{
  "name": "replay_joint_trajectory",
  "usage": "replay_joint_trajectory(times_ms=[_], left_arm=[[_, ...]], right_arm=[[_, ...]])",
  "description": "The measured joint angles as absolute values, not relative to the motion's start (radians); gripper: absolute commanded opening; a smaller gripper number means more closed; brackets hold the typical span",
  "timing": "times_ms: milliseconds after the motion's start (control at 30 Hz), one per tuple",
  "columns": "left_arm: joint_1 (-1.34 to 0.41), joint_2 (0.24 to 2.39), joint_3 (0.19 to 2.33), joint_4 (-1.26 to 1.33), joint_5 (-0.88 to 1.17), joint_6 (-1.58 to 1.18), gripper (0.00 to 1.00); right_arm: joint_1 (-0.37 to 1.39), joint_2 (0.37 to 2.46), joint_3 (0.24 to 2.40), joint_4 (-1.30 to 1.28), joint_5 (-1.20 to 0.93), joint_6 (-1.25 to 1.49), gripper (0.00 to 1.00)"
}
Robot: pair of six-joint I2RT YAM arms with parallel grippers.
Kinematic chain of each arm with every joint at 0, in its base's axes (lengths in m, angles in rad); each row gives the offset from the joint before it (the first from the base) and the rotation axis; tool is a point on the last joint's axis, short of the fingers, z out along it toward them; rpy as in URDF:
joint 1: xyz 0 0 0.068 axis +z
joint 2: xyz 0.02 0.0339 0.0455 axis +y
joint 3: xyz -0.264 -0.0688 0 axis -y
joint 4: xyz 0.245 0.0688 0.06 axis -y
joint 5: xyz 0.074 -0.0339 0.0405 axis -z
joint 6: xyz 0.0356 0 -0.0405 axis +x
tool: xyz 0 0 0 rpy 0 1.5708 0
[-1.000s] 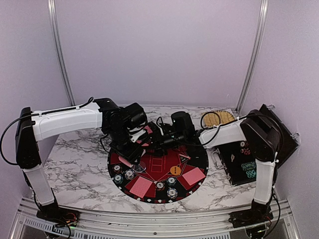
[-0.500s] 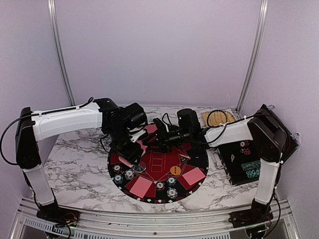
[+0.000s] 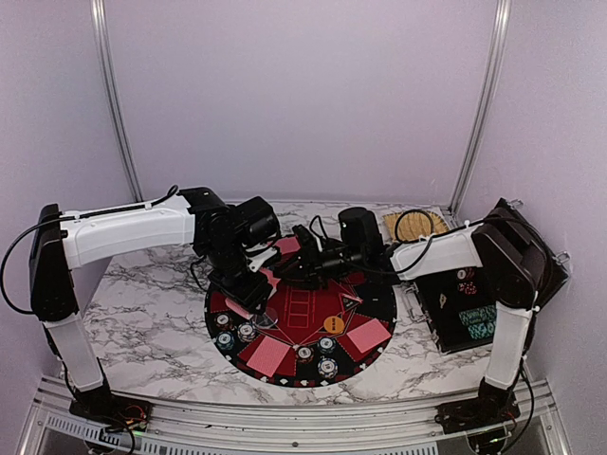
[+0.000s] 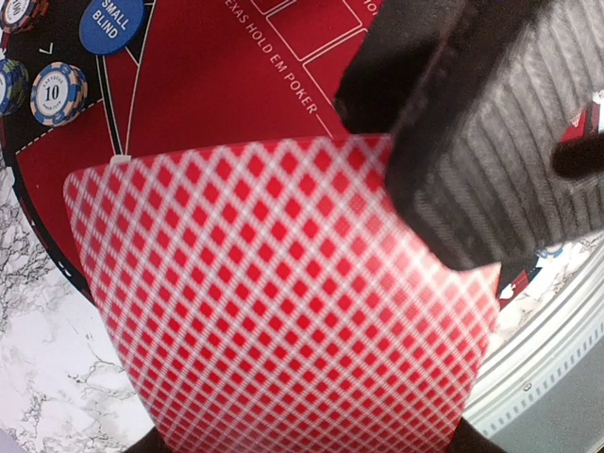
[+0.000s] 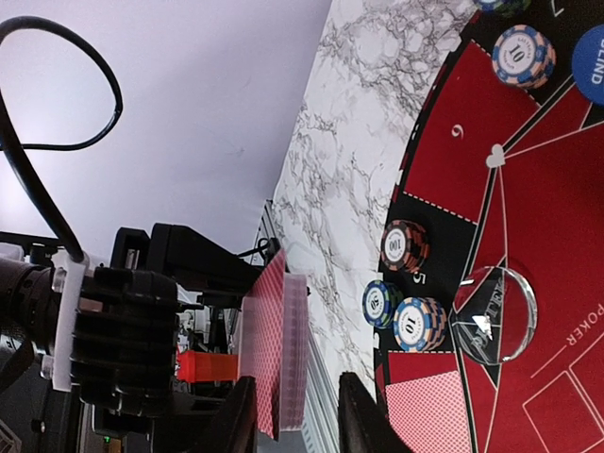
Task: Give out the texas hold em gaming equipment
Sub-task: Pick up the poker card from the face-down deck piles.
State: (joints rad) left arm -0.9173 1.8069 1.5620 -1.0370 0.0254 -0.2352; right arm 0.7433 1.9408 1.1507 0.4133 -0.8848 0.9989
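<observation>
right hand has edged rightward; left hand pinches lattice-backed card.

Pale lilac walls around a marble-patterned table.
The plain walls meet at two slanting aluminium posts; the white, grey-veined table has a metal rail along its near edge; light is soft and even.

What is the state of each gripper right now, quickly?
Left gripper: closed on red diamond-backed playing cards.
Right gripper: open, holding nothing.
</observation>
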Motion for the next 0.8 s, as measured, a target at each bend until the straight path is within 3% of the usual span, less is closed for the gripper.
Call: replay_joint_trajectory(times_ms=[633, 800], left_arm=[[-0.917, 1.807, 1.562, -1.037, 0.026, -0.235, 0.37], [-0.917, 1.807, 1.550, -1.037, 0.026, -0.235, 0.37]], right_arm=[[0.749, 1.941, 1.151, 0.456, -0.889, 1.025, 0.00], [0.748, 1.941, 1.151, 0.459, -0.892, 1.029, 0.00]])
